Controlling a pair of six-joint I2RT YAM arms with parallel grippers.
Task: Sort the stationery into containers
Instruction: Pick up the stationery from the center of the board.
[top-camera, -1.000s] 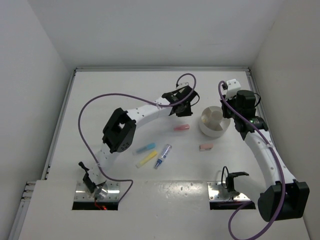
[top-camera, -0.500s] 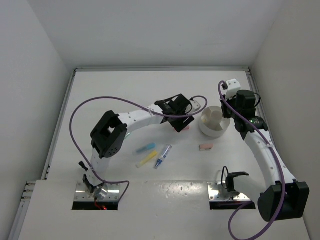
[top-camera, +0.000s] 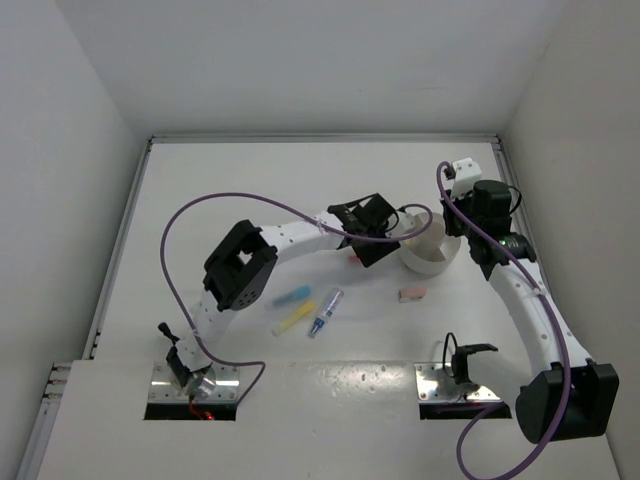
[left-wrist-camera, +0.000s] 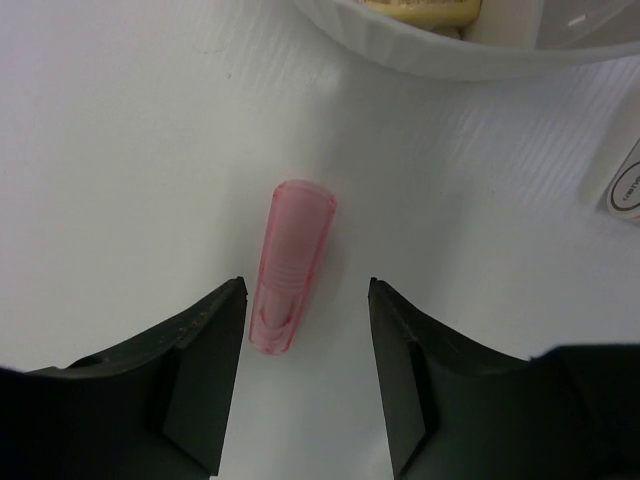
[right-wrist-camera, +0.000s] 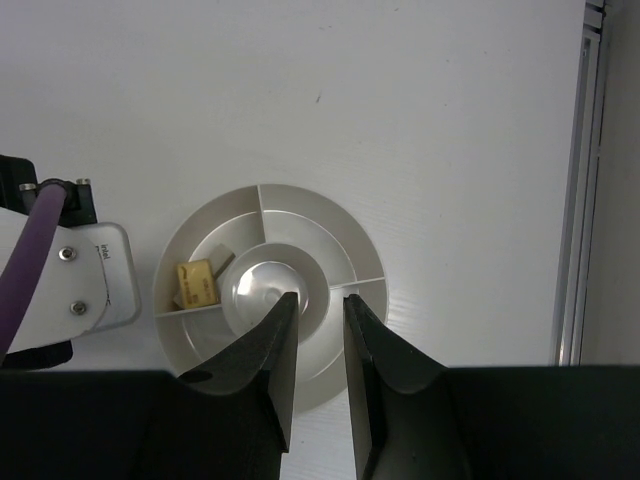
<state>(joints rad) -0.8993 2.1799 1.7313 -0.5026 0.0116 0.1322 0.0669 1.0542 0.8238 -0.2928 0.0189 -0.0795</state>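
Note:
A pink pen (left-wrist-camera: 292, 265) lies flat on the table, its near end between the fingers of my open left gripper (left-wrist-camera: 306, 290) and closer to the left finger. The round white divided bowl (top-camera: 432, 262) stands just right of that gripper, with a beige eraser (right-wrist-camera: 197, 282) in one outer compartment. My right gripper (right-wrist-camera: 320, 297) hovers over the bowl's centre cup, fingers a little apart and holding nothing. A blue pen (top-camera: 292, 297), a yellow pen (top-camera: 293, 318) and a purple-blue pen (top-camera: 325, 312) lie left of centre. A pink eraser (top-camera: 412, 294) lies below the bowl.
The left arm's purple cable (top-camera: 415, 215) arcs over the bowl's left rim. A white labelled block (left-wrist-camera: 625, 180) shows at the right edge of the left wrist view. Square metal plates (top-camera: 192, 385) (top-camera: 450, 385) sit at the arm bases. Walls close the table's back and sides.
My left gripper has moved toward the table's front and down over the pink pen and has opened. The right arm has stayed put above the bowl.

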